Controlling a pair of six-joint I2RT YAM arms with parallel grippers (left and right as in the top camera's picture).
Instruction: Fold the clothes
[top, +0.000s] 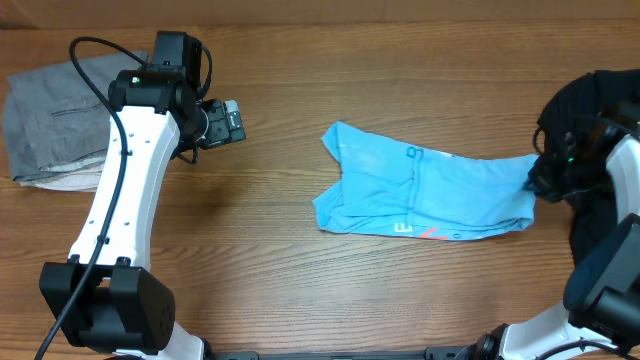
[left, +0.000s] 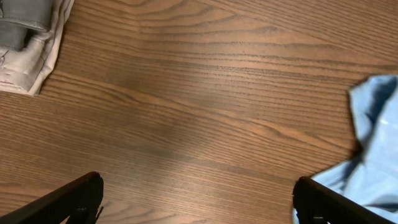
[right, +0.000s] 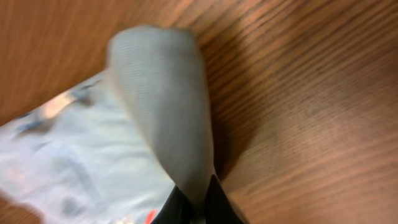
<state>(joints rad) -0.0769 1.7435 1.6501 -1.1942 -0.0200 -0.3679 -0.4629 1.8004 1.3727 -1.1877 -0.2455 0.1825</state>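
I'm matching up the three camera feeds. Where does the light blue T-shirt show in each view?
Overhead: the T-shirt lies partly folded in a long strip, right of centre.
Left wrist: only part of it shows, at the right border.
Right wrist: it fills the left and centre, with a fold pinched in the right gripper at the bottom edge.
Shared landmark: the wood-grain table, seen under the shirt in all three views.

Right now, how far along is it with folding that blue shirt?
Partway through, I'd say. Looks done: a gray stack lies folded at the far left. In hand: the right gripper pinches an edge of the light blue T-shirt. Left to do: the shirt is a long, partly folded strip, not a neat fold; the left gripper hangs open and empty, and a dark pile waits at the right.
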